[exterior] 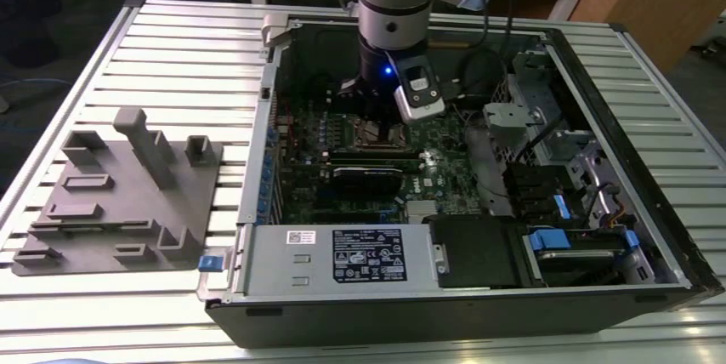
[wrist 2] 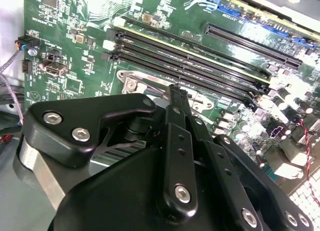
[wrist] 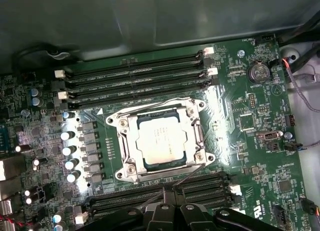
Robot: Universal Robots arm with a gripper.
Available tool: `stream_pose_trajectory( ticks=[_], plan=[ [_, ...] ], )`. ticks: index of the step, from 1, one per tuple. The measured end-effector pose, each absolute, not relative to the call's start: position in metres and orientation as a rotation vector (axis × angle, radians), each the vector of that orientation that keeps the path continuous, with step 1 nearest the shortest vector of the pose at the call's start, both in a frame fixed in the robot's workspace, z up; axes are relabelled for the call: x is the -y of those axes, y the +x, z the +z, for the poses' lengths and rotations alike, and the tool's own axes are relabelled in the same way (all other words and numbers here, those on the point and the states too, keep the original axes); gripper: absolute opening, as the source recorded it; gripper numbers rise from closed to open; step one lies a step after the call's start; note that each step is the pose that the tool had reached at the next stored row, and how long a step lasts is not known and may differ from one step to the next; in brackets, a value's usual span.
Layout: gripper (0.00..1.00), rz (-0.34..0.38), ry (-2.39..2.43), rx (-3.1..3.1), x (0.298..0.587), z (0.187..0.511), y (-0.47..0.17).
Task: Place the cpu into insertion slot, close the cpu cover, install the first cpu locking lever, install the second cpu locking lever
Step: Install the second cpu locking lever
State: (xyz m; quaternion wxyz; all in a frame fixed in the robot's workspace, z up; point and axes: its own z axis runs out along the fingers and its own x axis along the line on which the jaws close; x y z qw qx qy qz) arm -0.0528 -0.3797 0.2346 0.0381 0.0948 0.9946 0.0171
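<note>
First wrist view: the cpu [wrist: 161, 139] sits seated in the insertion slot [wrist: 126, 141], the cpu cover [wrist: 192, 111] framing it; the tool [wrist: 172, 192], narrowed and carrying nothing, hangs just beside the socket's memory-slot edge.

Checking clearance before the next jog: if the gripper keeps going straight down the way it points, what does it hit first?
Most likely the cpu cover or the cpu framed in it: the gripper hangs over the insertion slot. Its height above the board is unclear.
</note>
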Motion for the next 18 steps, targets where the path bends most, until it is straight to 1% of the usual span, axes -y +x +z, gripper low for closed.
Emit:
stream_pose_trajectory(
  ticks=[18],
  plan=[
    [0.11,0.052,0.291,-3.051,0.380,0.231,-0.070]
  ],
)
